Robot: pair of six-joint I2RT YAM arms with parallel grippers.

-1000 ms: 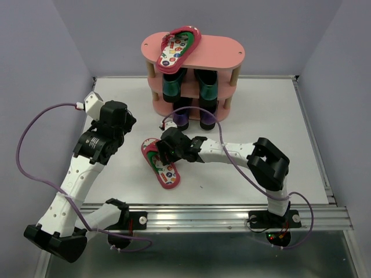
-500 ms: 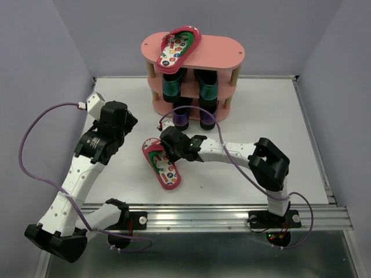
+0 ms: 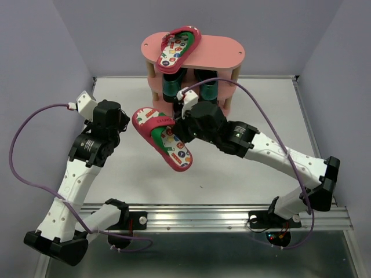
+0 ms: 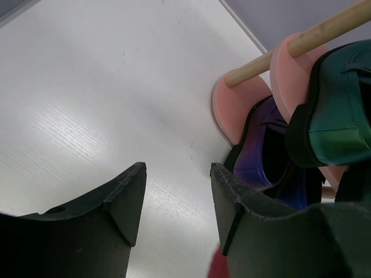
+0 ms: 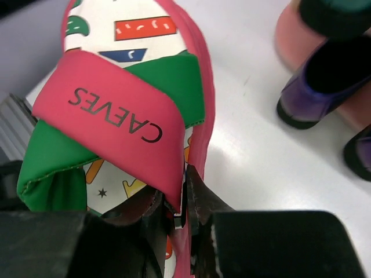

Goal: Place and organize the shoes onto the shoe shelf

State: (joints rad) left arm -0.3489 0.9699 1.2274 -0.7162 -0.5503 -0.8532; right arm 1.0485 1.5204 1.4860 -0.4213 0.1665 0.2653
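The nearer flip-flop [image 3: 163, 139] has a red rim and a white insole dotted with red, blue, green and orange shapes. Its crossed straps are pinkish-red with black lettering, and green. The flip-flop on the top board [image 3: 178, 47] shows the same red rim and dotted white insole. The shoe shelf [image 3: 223, 52] is pink with pale wooden posts. It carries glossy dark-green loafers [image 3: 171, 87] and purple loafers [image 5: 313, 95]. The worktop [image 3: 261, 116] is white.

Lit brightly and evenly from above in the top view, sharp edge to edge, with only faint soft shadows on the worktop [image 3: 133, 174] beneath the arms. In the left wrist view, broad sheen toward 9 o'clock, dark blurred jaws at 6 o'clock. In the right wrist view, glare toward 3 o'clock, flip-flop [image 5: 116, 110] lettering crisp, jaws at 6 o'clock out of focus.
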